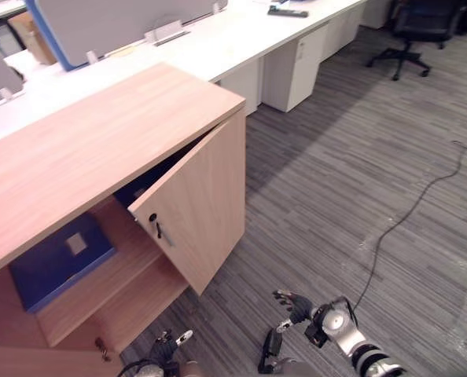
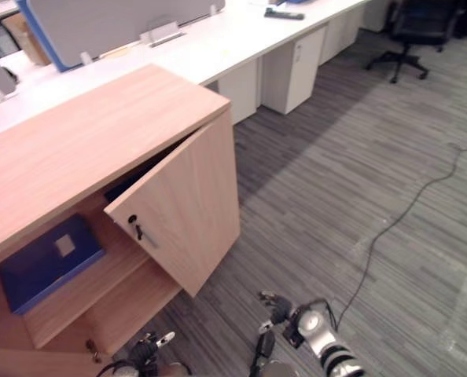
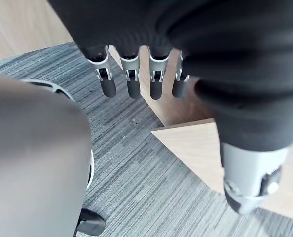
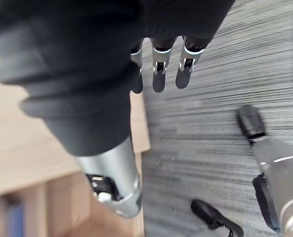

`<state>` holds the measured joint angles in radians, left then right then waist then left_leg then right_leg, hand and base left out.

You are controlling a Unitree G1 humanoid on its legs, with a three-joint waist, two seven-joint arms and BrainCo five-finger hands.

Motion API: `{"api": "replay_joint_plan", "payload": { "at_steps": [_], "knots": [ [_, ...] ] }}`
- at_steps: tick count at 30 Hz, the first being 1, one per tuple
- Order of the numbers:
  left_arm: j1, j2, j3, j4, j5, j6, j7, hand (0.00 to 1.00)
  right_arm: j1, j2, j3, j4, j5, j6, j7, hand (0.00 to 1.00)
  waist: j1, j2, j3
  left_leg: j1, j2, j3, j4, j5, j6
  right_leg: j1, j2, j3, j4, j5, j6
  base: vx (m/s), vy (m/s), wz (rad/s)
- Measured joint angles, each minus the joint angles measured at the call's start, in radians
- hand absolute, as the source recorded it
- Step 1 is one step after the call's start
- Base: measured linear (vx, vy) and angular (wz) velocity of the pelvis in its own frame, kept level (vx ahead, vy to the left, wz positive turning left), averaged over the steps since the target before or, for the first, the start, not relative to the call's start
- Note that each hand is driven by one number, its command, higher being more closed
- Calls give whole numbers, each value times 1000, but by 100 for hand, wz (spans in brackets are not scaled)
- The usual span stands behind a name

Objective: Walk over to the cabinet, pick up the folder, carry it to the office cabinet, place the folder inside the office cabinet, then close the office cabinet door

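Right hand (image 1: 300, 308) hangs low over the striped grey carpet (image 1: 359, 181), fingers straight and loosely spread, holding nothing; left hand (image 1: 170, 344), fingers likewise extended, hovers by the foot of the light-wood office cabinet (image 1: 100, 133). The flat blue folder (image 1: 56, 259) lies on its shelf, beside the half-open door (image 1: 198, 212)

You have a left hand (image 3: 196, 44) and a right hand (image 4: 87, 74) each under a dark ribbed cover, their silver fingers (image 3: 131, 79) ending in rounded dark tips, thumbs (image 3: 250, 182) thick and silver, and the right arm (image 1: 367, 357) silver-grey with black-and-white rings.
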<state>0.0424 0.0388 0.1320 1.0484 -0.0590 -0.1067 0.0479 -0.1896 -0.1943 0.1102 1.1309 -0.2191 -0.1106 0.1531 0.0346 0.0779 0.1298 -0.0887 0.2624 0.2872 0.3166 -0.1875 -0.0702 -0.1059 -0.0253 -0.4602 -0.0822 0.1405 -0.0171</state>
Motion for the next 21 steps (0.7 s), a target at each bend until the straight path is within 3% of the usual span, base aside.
{"api": "replay_joint_plan", "payload": {
  "at_steps": [2, 4, 7, 9, 16, 21],
  "knots": [
    [-1, 2, -13, 0, -13, 1, 9, 0, 39, 26, -153, 63, 35, 25, -81, 0, 3, -1, 1, 4, -14, -18, -33, 11, 11, 13, -18, -40, 2, 2, 3, 12, -35, 68],
    [1, 1, -36, 0, -29, 2, 17, 0, 119, 34, -263, 65, 83, 60, -169, 0, -7, -4, -1, 21, -28, -10, -104, 41, -18, 28, -57, -117, 3, 2, 2, 76, -26, 90],
    [12, -2, -55, -1, -29, 3, 21, 0, 185, 38, -341, 57, 83, 72, -190, 0, -20, -1, -5, 38, -39, 3, -175, 131, -19, 47, -82, -188, 10, 2, 3, 121, 13, 75],
    [22, -4, -60, -2, -26, 3, 21, 0, 230, 46, -373, 39, 107, 70, -194, 0, -23, -3, -10, 93, -58, -1, -281, 213, -41, 77, -93, -223, 4, 3, 14, 143, 67, 47],
    [41, 0, -51, 2, -24, 3, 10, 0, 250, 68, -442, 39, 144, 73, -194, 0, -31, -21, -40, 135, -162, -52, -367, 244, -30, 124, -183, -275, 3, 40, 70, 129, 137, 33],
    [50, 2, -60, 2, -11, 1, -1, 0, 234, 79, -442, 32, 159, 78, -196, 0, -32, -32, -54, 154, -207, -98, -374, 231, 4, 137, -262, -310, 100, 4, 102, 113, 115, 31]
  ]
}}
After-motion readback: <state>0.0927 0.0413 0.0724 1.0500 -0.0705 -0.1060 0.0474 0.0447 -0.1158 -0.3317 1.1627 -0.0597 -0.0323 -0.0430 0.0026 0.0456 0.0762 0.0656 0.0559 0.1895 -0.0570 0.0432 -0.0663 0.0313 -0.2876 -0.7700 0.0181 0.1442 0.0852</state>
